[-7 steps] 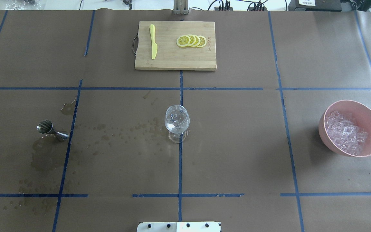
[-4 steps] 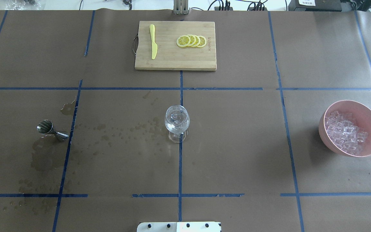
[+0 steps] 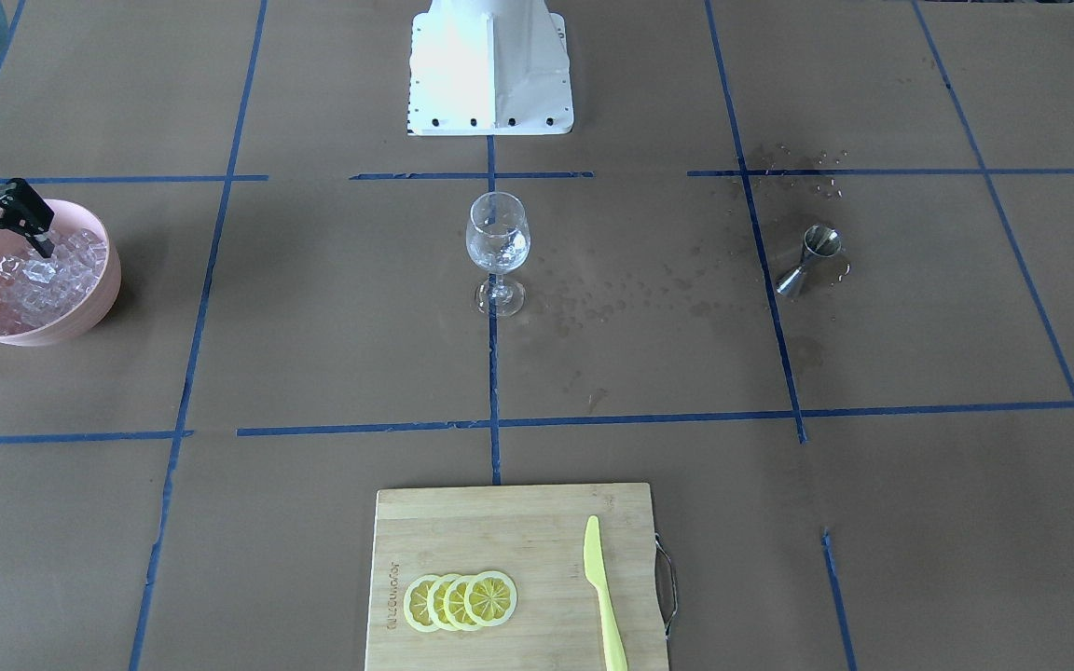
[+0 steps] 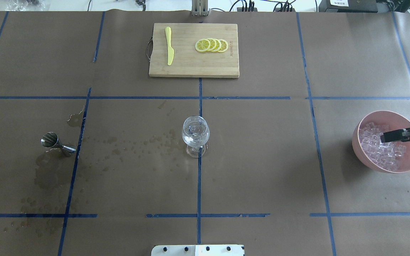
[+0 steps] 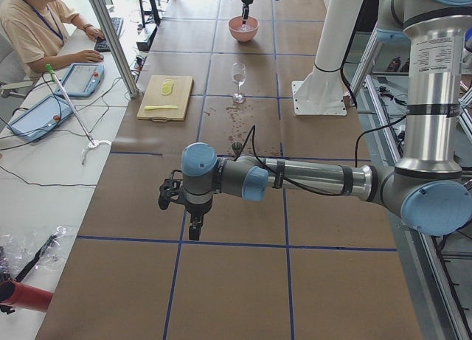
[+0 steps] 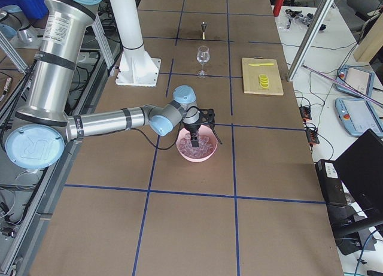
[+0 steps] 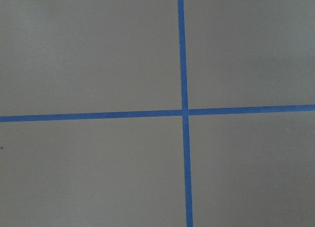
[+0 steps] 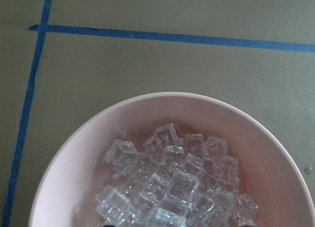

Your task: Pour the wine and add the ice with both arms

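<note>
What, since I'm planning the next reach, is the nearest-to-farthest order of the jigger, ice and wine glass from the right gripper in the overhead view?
1. ice, in the pink bowl, right under the right gripper.
2. wine glass, at the table's centre.
3. jigger, far over on the robot's left side.

The cutting board (image 3: 537, 550) bears a small stamped mark, too blurred to read.

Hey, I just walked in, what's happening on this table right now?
The right gripper hangs open over the ice in the pink bowl, with no cube gripped yet. The wine glass stands at the table's centre, and the jigger sits on the robot's left amid wet spots. The left arm hovers over bare paper, away from everything.
</note>
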You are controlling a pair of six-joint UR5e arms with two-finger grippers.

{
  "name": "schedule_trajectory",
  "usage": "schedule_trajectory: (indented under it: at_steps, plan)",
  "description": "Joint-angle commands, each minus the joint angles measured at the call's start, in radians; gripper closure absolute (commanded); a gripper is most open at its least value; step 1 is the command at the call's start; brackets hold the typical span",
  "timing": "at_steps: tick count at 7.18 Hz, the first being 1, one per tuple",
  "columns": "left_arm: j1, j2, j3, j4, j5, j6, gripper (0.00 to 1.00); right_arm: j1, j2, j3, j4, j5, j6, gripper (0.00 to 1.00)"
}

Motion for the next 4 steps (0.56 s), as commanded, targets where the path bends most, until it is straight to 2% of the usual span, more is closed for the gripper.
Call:
schedule_trajectory:
  at_steps: [1,2,3,4]
  plan:
    - [0.002,0.0,0.002,-0.005,0.0,0.0,0.0,-0.067,0.001,-0.011,0.008,-0.088,0.092,0.21]
    - [0.002,0.0,0.003,-0.006,0.002,0.0,0.0,-0.084,0.001,-0.009,0.008,-0.094,0.109,0.21]
    - [0.002,0.0,0.003,-0.006,0.0,0.0,0.0,-0.092,0.001,-0.009,0.01,-0.102,0.116,0.31]
    - [0.002,0.0,0.003,-0.006,0.002,0.0,0.0,-0.098,0.001,-0.009,0.008,-0.106,0.119,0.51]
